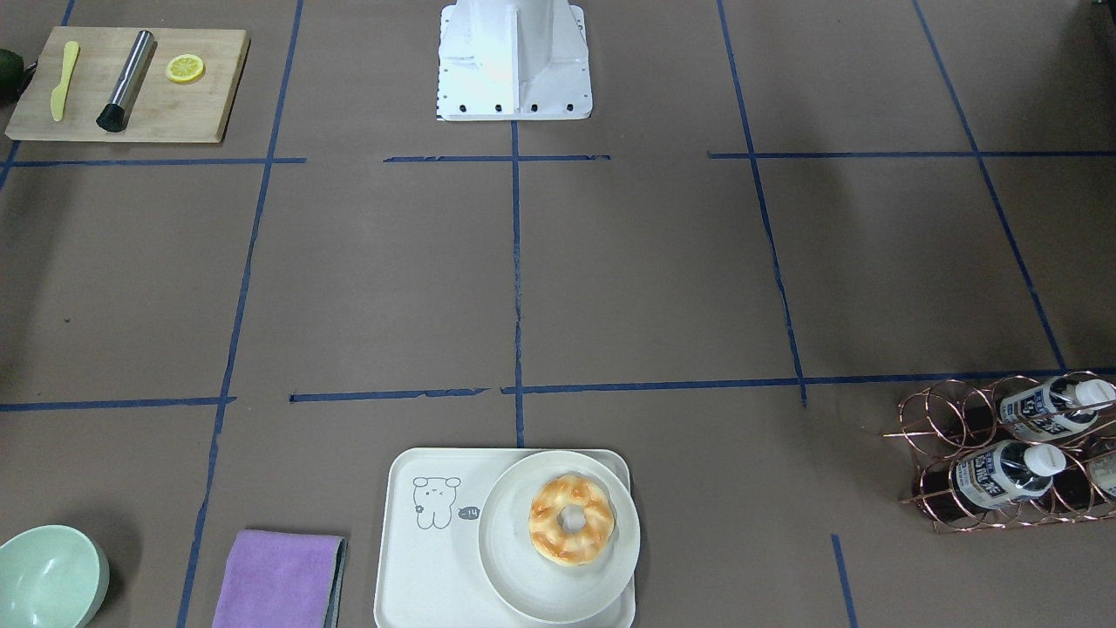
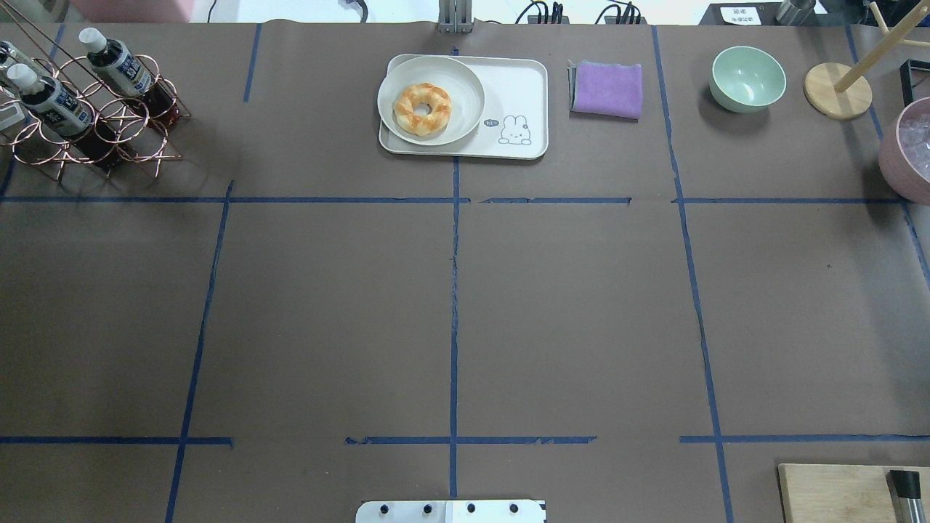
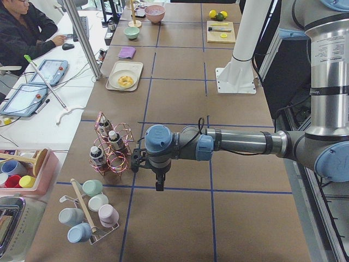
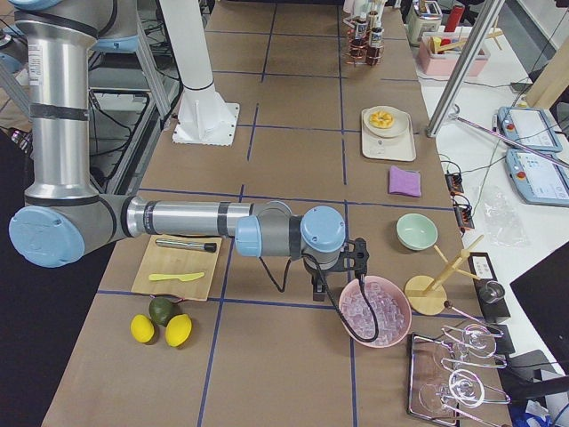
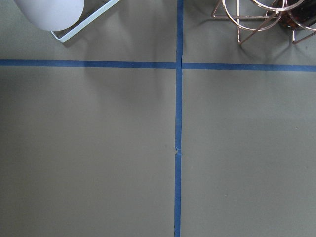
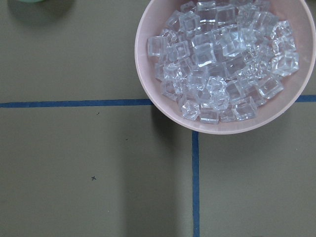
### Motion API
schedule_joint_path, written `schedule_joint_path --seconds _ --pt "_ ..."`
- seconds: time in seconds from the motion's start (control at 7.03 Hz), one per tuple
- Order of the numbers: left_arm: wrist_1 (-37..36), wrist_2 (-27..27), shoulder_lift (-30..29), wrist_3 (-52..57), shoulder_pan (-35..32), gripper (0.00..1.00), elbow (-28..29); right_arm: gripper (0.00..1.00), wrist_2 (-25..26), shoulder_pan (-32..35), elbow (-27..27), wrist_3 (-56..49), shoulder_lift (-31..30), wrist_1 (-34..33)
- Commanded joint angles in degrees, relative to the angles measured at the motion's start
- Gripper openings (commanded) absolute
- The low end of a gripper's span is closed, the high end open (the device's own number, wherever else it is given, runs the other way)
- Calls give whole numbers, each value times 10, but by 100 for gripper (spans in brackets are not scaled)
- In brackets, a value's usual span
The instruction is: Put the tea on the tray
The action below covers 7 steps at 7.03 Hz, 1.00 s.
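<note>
Several tea bottles (image 1: 1003, 471) lie in a copper wire rack (image 1: 946, 419) at the table's left end; they also show in the overhead view (image 2: 51, 102). The cream tray (image 1: 427, 567) with the bear drawing sits at the far middle edge (image 2: 519, 94). It holds a round plate (image 1: 514, 576) with a doughnut (image 1: 571, 519). My left gripper (image 3: 158, 184) points down over the table beside the rack. My right gripper (image 4: 320, 289) hangs next to a pink bowl of ice (image 6: 222, 64). I cannot tell whether either is open or shut.
A wooden board (image 1: 174, 113) with a knife, a metal muddler and a lemon slice lies near the robot's right. A purple cloth (image 2: 607, 88), a green bowl (image 2: 747, 76) and a wooden stand (image 2: 835, 91) sit right of the tray. A cup rack (image 3: 90, 210) stands beyond the bottle rack.
</note>
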State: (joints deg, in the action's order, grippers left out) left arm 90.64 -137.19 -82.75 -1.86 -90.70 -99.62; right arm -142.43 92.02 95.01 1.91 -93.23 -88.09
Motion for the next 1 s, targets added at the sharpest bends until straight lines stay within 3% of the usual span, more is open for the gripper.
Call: schedule_joint_path --seconds 0.0,0.57,0.85 --pt "0 -2 -3 -1 0 100 -1 100 0 0 0 -1 2 0" --pt "1 -4 -11 -4 1 100 -14 100 1 0 1 0 5 0" --pt "5 -16 -44 -16 1 100 -19 100 -3 0 4 -1 6 0"
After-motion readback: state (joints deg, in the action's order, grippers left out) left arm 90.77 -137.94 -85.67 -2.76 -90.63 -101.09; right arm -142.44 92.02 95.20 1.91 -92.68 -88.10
